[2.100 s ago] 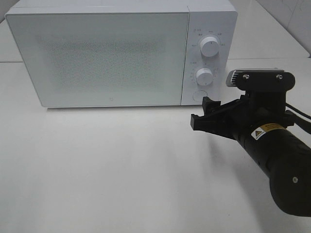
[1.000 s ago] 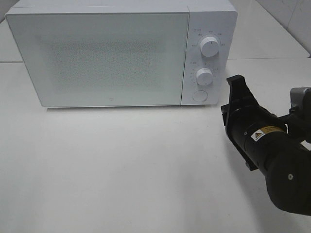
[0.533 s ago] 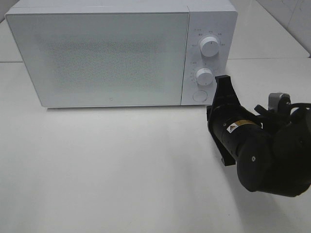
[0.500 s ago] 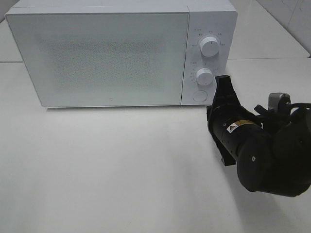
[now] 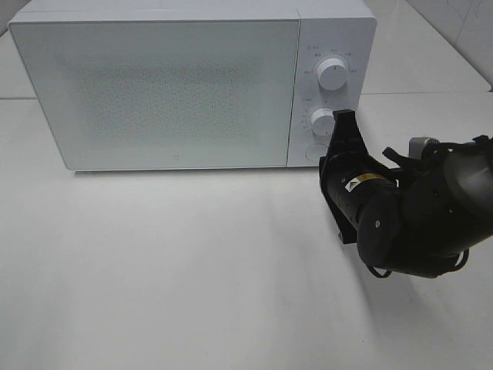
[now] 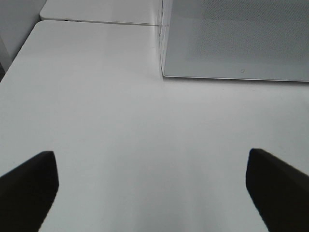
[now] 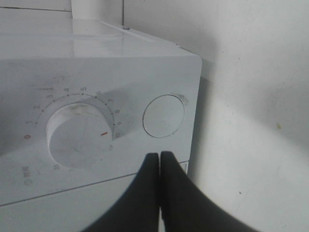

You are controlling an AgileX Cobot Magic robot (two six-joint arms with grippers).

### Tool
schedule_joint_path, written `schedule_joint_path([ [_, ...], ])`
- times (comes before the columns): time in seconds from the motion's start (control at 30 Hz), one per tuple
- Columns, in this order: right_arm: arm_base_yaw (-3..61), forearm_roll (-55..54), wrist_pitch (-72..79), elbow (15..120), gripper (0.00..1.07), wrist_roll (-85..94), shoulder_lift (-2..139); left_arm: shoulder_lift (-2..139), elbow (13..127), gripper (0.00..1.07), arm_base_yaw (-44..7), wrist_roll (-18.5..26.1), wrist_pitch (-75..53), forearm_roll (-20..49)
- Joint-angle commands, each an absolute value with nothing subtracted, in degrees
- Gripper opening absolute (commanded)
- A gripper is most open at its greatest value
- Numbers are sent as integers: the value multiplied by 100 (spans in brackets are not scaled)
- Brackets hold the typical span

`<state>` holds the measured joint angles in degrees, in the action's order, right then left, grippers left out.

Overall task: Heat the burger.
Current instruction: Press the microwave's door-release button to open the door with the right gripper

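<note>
White table (image 5: 192, 270), white microwave (image 5: 154, 85) at the back, door shut & frosted. R gripper (image 7: 160, 155) is close up at the ctrl panel: fingers pressed together, nothing between them, tips aimed between the lower knob (image 7: 79, 133) & the round button (image 7: 163, 116). Can't tell if they touch the panel. L gripper (image 6: 149, 159) hangs over the table near the microwave's front corner, fingers spread wide, holding nothing. No view shows me the burger, so I can't say where it is.

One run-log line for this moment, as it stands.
microwave door: closed | right gripper: shut, tips near round button | left gripper: open, over table | burger: not in view
</note>
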<state>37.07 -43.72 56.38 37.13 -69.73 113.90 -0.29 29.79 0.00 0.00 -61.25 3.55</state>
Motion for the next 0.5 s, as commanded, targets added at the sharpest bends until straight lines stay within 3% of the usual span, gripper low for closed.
schedule_joint_path([
  [0.03,3627,-4286,5535,3862,0,-7042,11476,-115,2962,98,0,0,-6136,378],
  [0.5,3295,-3994,5220,4486,0,-7351,11929,-115,2962,98,0,0,-6136,378],
])
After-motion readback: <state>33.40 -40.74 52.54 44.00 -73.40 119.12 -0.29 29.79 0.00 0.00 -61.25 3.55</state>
